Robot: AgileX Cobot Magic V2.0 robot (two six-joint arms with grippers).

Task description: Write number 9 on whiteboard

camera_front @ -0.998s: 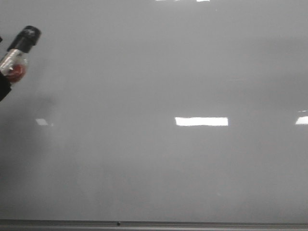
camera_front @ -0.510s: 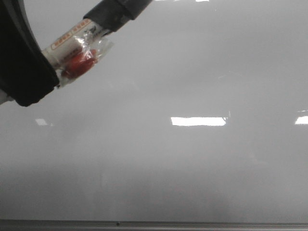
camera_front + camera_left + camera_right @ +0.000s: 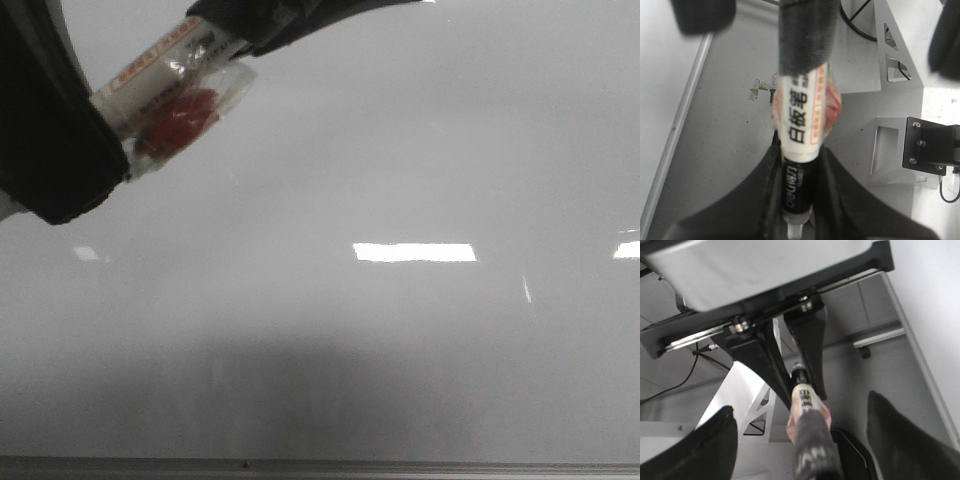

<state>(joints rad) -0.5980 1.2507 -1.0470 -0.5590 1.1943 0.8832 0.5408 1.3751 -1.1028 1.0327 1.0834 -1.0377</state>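
The whiteboard (image 3: 400, 350) fills the front view, glossy grey-white with bright reflections and a grey edge strip (image 3: 400, 467) along the bottom. No number 9 shows on it. My left gripper (image 3: 50, 130) is at the upper left, shut on a whiteboard marker (image 3: 160, 75) with a white label, a black cap and something red in clear wrap. In the left wrist view the fingers (image 3: 765, 200) clamp the marker's (image 3: 800, 115) black lower barrel. My right gripper (image 3: 800, 410) is open, its fingers wide apart on either side of the marker's cap (image 3: 812, 450), not touching it.
The robot's white metal frame (image 3: 890, 60) and grey floor (image 3: 720, 150) lie behind the marker in the left wrist view. A broad dark shadow (image 3: 300, 390) lies on the board's lower part.
My left gripper with the marker has come in from the left edge to the upper left, much closer to the camera. A shadow has spread over the board's lower part.
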